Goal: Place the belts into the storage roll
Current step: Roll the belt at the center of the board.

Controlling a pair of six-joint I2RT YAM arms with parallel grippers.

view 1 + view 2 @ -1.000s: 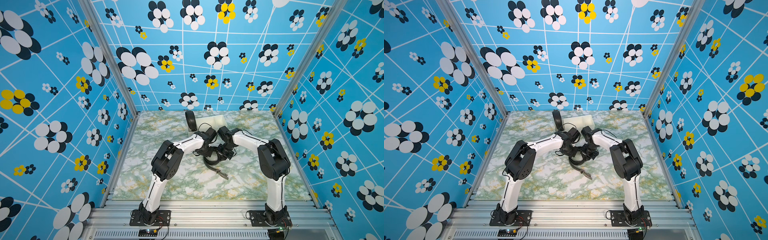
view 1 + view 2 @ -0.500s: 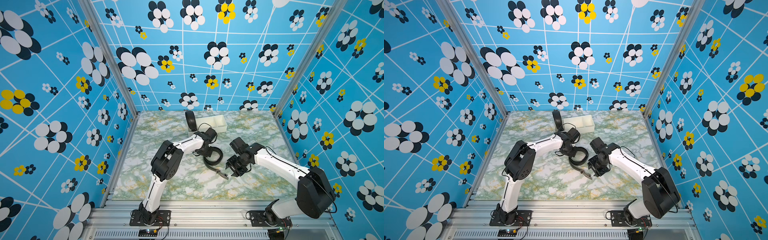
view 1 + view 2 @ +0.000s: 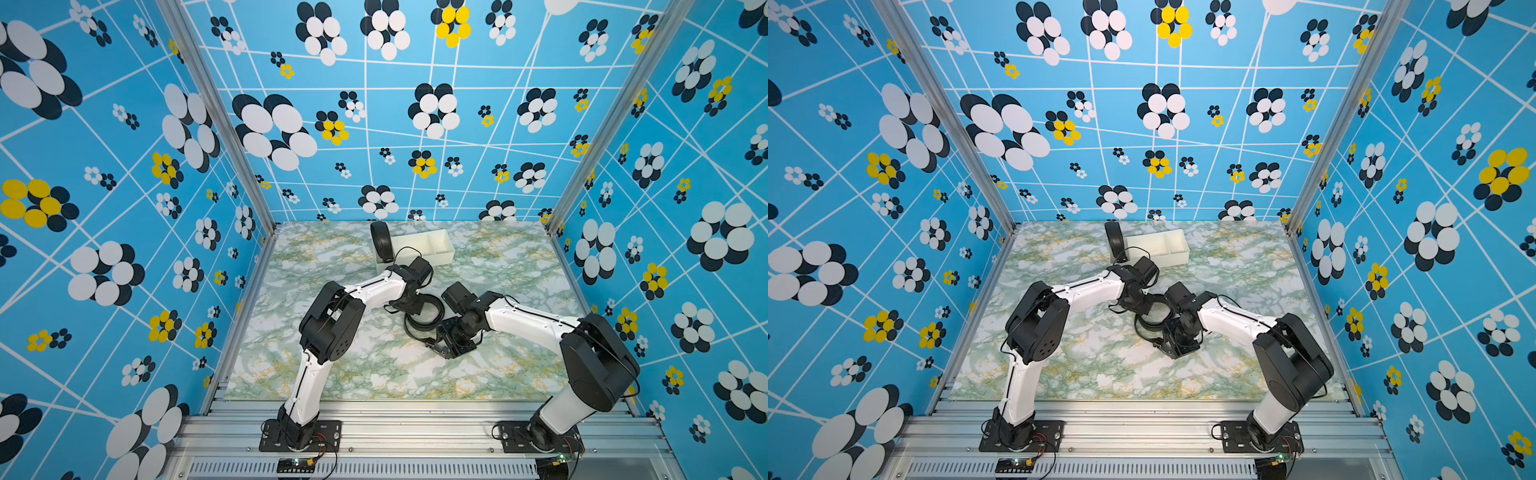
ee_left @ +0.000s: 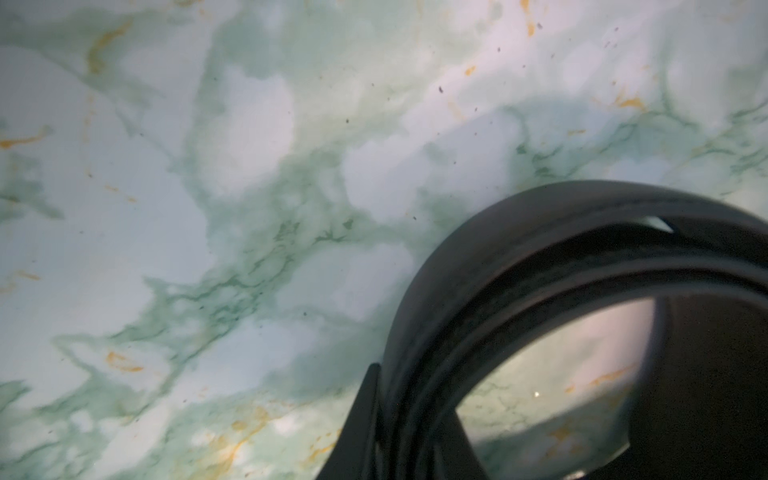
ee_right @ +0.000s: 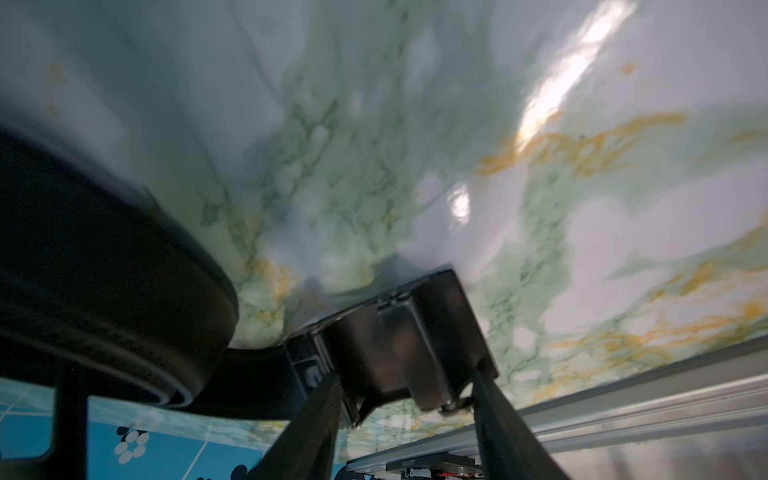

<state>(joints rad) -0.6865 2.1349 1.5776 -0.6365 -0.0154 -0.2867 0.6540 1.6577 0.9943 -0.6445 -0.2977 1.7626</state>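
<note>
Wrist views alone show left end effector (image 4: 411, 432) pinching coiled belt (image 4: 540, 249), right end effector (image 5: 405, 374) parted around buckle (image 5: 386, 328).

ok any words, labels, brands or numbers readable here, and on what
No text can be read.
belt, beside its buckle: an embossed mark, too blurred to read.
small board under the frame rail: faint print, too small to read.
</note>
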